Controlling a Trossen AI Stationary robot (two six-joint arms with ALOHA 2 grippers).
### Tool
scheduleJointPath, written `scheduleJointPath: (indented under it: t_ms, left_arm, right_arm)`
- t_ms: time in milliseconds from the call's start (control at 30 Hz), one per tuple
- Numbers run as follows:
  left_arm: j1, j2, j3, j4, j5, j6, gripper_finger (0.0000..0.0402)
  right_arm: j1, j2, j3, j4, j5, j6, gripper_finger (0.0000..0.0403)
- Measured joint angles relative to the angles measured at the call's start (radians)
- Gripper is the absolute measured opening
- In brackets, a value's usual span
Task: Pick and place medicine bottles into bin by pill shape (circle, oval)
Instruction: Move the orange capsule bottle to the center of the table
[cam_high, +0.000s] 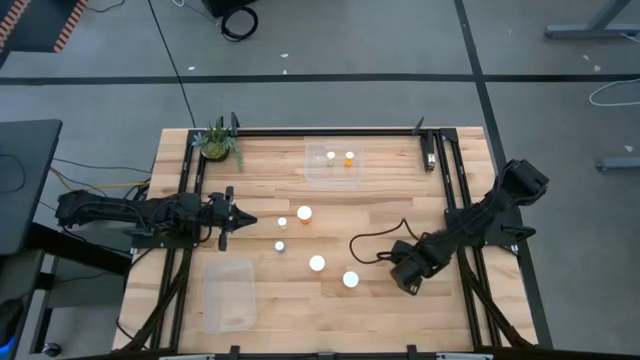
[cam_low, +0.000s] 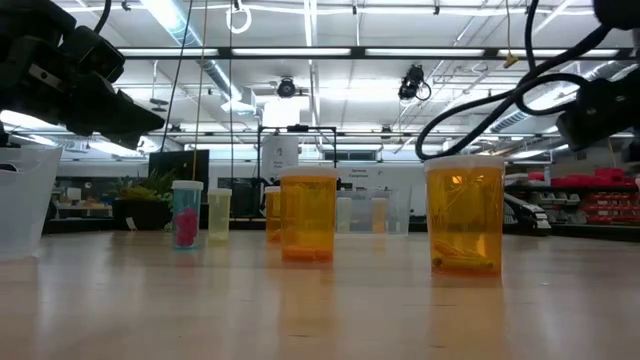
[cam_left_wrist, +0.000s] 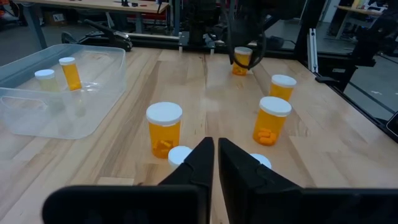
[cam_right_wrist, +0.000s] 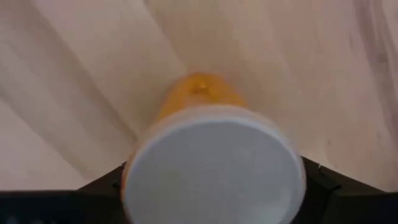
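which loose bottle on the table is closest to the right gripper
The wide-capped bottle directly under the right gripper, between its fingers. The other five loose bottles stand farther toward the left arm, and two more sit in the clear bin at the back.

On the counter (cam_high: 380, 210), two medicine bottles (cam_high: 349, 158) stood side by side in the bin (cam_high: 333, 166) at the far edge, with the potted plant (cam_high: 217, 143) off at the far left corner. Six more bottles stood in the open middle: two near the left pincer (cam_high: 236, 219), and a third beyond them toward the bin. Another two stood nearer the front edge, one (cam_high: 351, 279) just left of the right pincer (cam_high: 408, 276), and the last stood under that pincer. A second bin (cam_high: 229, 292) sat at the front left.
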Motion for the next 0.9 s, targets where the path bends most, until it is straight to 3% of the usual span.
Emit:
scheduleJointPath:
  t_ms: [533,700,900]
  left_arm:
    - [0.0,0.0,0.0,0.0,0.0,0.0,0.0028]
    - [0.0,0.0,0.0,0.0,0.0,0.0,0.0034]
    - [0.0,0.0,0.0,0.0,0.0,0.0,0.0038]
  right_arm:
    - [-0.115,-0.008,0.001,0.051,-0.043,-0.134,0.0201]
    - [-0.156,-0.007,0.027,0.039,-0.062,-0.191,0.0203]
    - [-0.222,-0.007,0.146,0.006,0.037,-0.299,0.0208]
